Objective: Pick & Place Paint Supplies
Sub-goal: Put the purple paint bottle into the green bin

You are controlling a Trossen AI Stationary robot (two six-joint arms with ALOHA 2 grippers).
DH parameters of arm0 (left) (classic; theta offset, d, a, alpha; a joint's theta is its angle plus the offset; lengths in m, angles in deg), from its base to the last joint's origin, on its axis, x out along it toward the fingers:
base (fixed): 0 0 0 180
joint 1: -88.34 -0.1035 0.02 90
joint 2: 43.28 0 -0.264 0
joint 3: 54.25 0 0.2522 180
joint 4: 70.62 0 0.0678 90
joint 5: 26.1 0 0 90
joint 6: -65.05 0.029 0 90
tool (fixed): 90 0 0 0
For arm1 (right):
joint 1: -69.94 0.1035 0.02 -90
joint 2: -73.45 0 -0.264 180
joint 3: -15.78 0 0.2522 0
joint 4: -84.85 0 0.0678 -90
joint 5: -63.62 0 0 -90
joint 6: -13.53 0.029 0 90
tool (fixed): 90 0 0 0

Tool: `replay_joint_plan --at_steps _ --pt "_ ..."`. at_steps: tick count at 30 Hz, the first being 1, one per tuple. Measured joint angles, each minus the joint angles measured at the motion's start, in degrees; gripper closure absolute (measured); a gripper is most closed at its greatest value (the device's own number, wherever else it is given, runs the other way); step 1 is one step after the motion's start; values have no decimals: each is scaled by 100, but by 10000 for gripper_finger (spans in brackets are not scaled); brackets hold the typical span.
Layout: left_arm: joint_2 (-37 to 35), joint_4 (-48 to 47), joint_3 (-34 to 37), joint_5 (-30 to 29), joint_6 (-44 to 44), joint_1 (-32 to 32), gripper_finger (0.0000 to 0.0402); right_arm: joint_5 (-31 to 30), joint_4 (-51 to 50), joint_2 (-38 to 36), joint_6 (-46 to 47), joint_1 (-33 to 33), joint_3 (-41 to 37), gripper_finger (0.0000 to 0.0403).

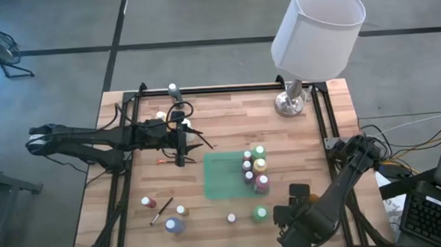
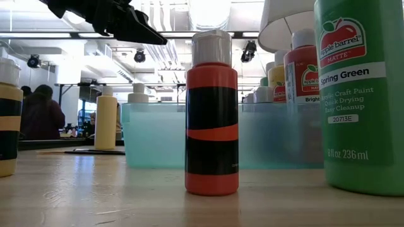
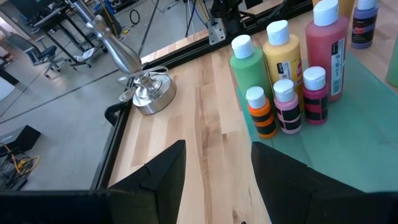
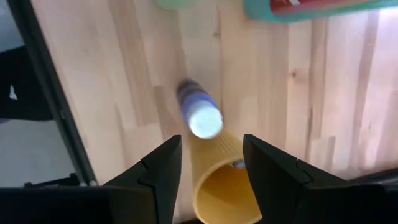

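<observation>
Paint bottles are spread over the tabletop (image 1: 229, 134): at the left front stand a red one (image 1: 147, 202), a white-capped one (image 1: 180, 209) and a blue one (image 1: 174, 225) beside a dark brush (image 1: 161, 210), and further right a cluster (image 1: 255, 169) stands on the green mat (image 1: 225, 176), with a green bottle (image 1: 260, 213) just off it. The left gripper (image 1: 181, 146) hovers left of the mat, fingers apart and empty. At the right front edge, the right gripper (image 4: 208, 165) is partly open, with a yellow cup (image 4: 227, 190) below its fingers and a small blue bottle (image 4: 199, 112) just ahead.

The green mat lies at the table's (image 1: 229, 134) middle. Bottles (image 1: 255, 171) crowd the green mat's side at three o'clock. The lamp (image 1: 291, 101) blocks one o'clock. Loose bottles (image 1: 174, 224) sit at seven.
</observation>
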Motion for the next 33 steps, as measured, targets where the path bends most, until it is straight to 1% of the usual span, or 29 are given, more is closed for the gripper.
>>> replay_joint_plan --at_steps 6,13,20,27,33 --pt "0 2 0 -2 0 2 213 -1 338 -515 -80 38 -674 251" --pt "0 -39 0 -2 0 2 213 -3 833 -809 -650 34 -1103 258" --pt "0 -42 0 -2 1 1 213 -45 1044 -818 -1248 16 -1243 232" --pt "0 -41 0 -2 0 1 213 -65 1148 -803 -1408 5 -1385 201" --pt "0 -42 0 -1 0 2 213 -200 1319 -801 -1465 3 -1409 185"
